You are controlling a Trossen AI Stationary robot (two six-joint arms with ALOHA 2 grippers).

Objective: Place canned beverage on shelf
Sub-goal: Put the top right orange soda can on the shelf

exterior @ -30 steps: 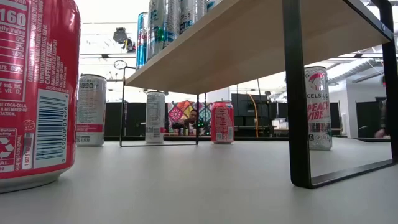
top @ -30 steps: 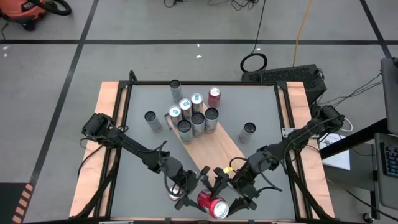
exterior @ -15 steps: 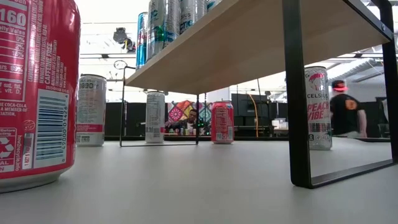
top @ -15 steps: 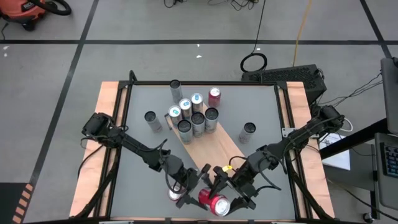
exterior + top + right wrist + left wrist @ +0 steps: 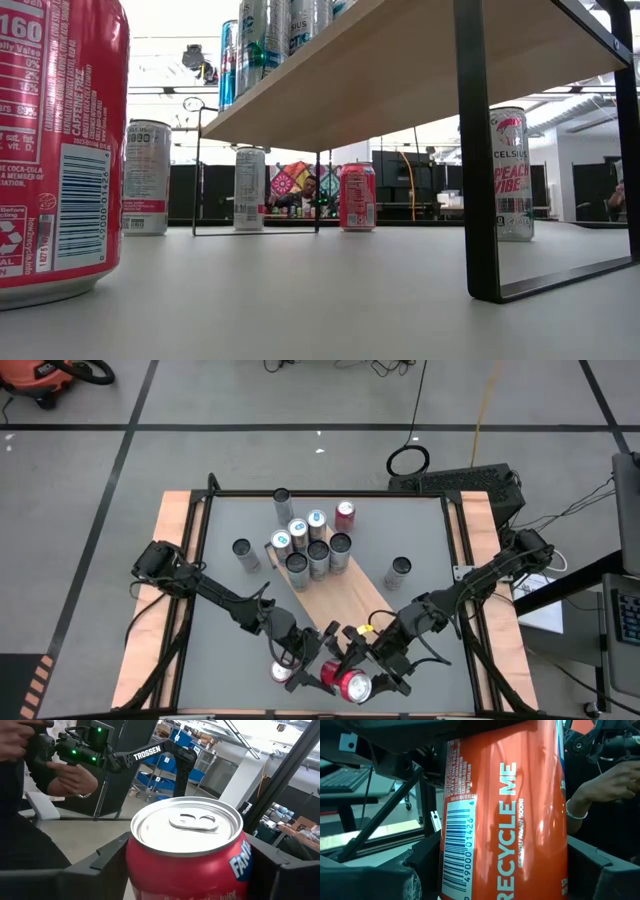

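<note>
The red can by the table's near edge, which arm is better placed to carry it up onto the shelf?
Probably the right. The right gripper has its fingers on either side of the red can, and the shelf starts just ahead of that arm. The left gripper is also at the can, so they may be handing it over.

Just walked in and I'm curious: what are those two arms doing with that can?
Both grippers are on one red can at the table's near edge: the left gripper from one side, the right gripper from the other, fingers flanking its top. It looks like a handover. The shelf already carries six cans at its far end; others stand on the table.
</note>
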